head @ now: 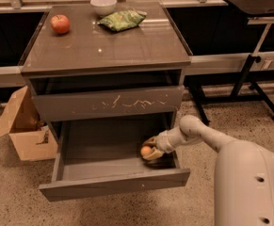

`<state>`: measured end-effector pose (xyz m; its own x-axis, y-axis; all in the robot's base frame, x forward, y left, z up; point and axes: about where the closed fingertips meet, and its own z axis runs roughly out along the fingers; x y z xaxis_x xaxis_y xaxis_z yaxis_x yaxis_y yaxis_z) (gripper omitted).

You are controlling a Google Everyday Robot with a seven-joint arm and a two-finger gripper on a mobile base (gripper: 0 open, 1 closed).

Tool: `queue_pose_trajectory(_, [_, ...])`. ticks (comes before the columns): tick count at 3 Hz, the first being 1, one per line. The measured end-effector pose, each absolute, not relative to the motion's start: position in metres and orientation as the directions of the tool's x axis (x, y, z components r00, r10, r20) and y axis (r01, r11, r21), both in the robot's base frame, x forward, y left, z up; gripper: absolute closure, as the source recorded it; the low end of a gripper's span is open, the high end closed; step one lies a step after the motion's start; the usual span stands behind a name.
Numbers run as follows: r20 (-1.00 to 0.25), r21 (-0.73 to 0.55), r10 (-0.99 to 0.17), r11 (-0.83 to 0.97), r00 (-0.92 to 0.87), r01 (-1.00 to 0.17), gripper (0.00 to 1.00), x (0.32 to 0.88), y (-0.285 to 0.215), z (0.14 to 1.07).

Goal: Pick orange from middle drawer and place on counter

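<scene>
Orange [146,150] lies near the right front corner of the open middle drawer [113,185], right at the tip of the gripper [149,149], on its drawer-centre side. Whether it's clamped, I cannot tell.

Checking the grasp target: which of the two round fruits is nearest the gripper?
The small orange in the open middle drawer, right at the gripper; the red apple sits far off on the counter.

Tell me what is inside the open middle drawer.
The orange, right side, with the gripper at it. Back of the middle drawer is hidden beneath the scratched drawer front.
</scene>
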<state>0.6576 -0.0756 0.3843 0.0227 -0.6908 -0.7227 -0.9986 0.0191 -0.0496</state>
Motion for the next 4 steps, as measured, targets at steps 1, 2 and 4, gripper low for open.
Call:
queue_pose_trajectory(1, [-0.763, -0.096, -0.644, 0.029, 0.054, -0.995, 1.0, 0.652, -0.079, 0.408])
queue_pose_trajectory(2, [-0.815, -0.196, -0.56, 0.03, 0.146, -0.98, 1.0, 0.637, -0.091, 0.466])
queue_pose_trajectory(4, [-0.813, -0.327, -0.515, 0.019, 0.271, -0.945, 1.0, 0.621, -0.112, 0.536])
